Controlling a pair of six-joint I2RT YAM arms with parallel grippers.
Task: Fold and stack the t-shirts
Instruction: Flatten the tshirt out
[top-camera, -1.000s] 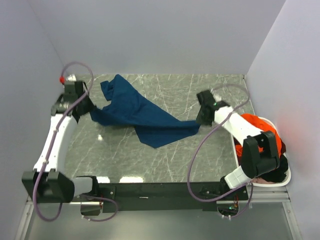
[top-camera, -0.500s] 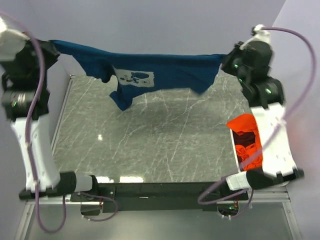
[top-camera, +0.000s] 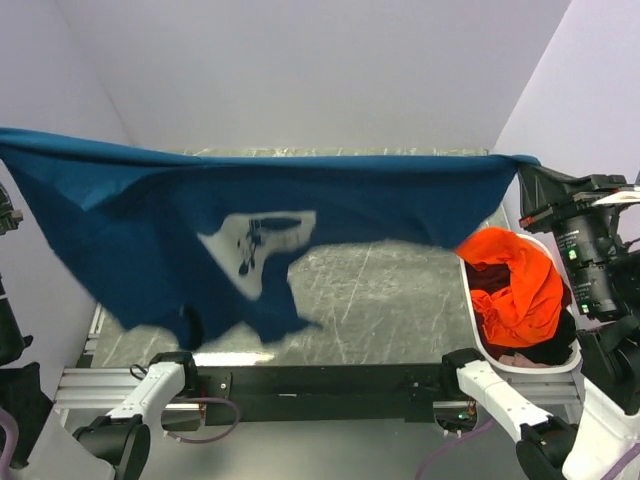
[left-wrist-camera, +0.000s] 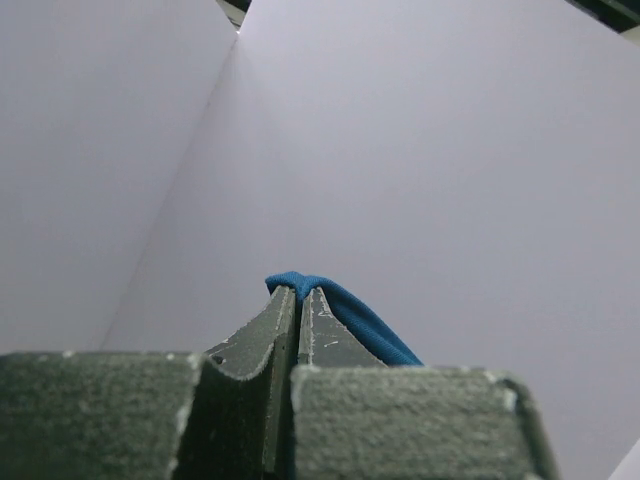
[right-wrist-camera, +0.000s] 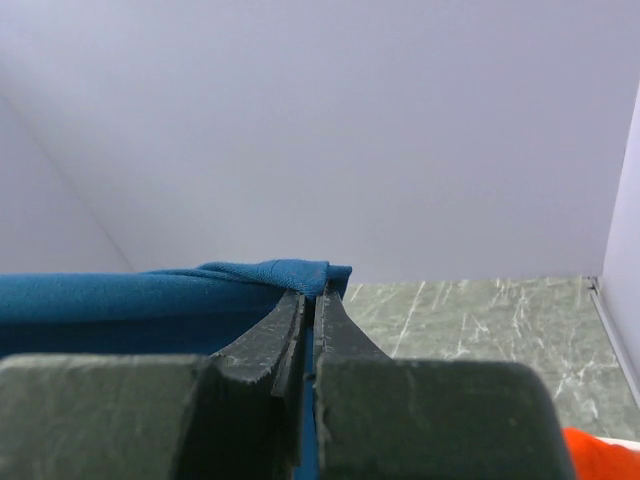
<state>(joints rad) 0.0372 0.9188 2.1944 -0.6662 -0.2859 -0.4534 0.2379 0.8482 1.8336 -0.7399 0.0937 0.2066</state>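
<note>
The navy blue t-shirt (top-camera: 150, 215) with its pale square chest print (top-camera: 258, 240) hangs stretched wide in the air, high above the marble table (top-camera: 380, 290). My left gripper (left-wrist-camera: 298, 292) is shut on its left corner (left-wrist-camera: 350, 315); in the top view that gripper is off the left edge. My right gripper (right-wrist-camera: 312, 292) is shut on the right corner (right-wrist-camera: 250, 278), which shows at the right in the top view (top-camera: 520, 162). A bright orange t-shirt (top-camera: 515, 285) lies on dark shirts (top-camera: 545, 348) in the white basket (top-camera: 475, 325).
The basket stands at the table's right edge beside the right arm (top-camera: 595, 270). Pale walls close in the back and both sides. The black base rail (top-camera: 320, 380) runs along the near edge.
Both arms have risen and swung toward the camera, lifting the blue shirt higher and spreading it much wider. A second ago it lay crumpled on the table.
</note>
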